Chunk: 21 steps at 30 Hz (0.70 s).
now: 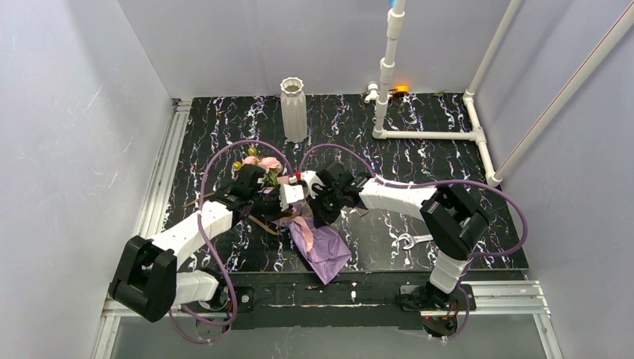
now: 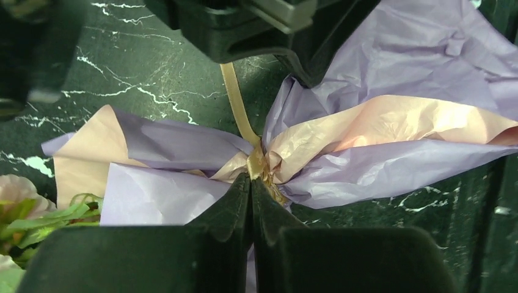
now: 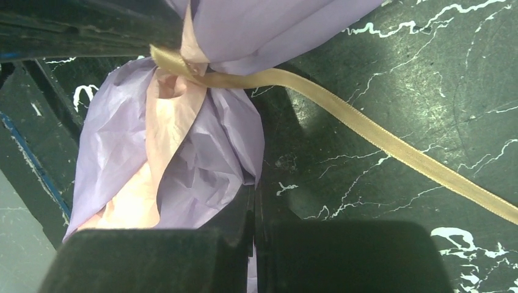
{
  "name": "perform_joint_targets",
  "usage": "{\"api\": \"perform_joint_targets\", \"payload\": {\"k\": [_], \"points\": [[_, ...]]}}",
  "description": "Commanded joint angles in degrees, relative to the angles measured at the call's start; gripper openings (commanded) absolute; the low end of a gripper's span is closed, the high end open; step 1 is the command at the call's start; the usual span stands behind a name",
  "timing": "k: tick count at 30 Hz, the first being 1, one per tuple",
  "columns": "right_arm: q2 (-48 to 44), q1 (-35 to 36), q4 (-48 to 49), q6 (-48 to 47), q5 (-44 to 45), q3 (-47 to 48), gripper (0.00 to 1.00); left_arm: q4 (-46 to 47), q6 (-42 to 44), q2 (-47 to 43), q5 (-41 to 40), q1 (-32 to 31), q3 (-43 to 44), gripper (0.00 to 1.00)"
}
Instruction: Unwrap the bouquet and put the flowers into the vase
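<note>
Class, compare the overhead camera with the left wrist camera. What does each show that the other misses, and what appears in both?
Only the overhead view shows the vase, standing upright at the table's far side, and the white pipes to its right.

Only the left wrist view shows the ribbon knot cinching the paper, with the left gripper closed and its tips right at that knot.

Both views show the purple and pink wrapping paper, the roses and the dark marbled table.
</note>
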Motion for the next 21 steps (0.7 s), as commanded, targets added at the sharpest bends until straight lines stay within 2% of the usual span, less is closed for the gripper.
{"api": "perform_joint_targets", "payload": {"k": [1, 10, 18, 21], "points": [[-1.96, -0.16, -0.23, -1.36, 3.9, -1.68, 0.01, 2.76, -13.45, -3.57, 0.03, -0.03, 1.12, 0.0], [-4.31, -0.14, -1.91, -5.29, 8.15, -5.77, 0.01, 8.1, -31.07, -5.44, -1.03, 6.88, 3.44, 0.0], [-4.3, -0.14, -1.66, -5.06, 7.54, -5.9, 0.01, 9.67, -35.81, -5.44, -1.93, 13.92, 4.08, 0.0], [-4.24, -0.13, -1.49, -4.92, 7.62, -5.85, 0.01, 8.51, -35.81, -4.55, 2.55, 16.05, 7.25, 0.0]]}}
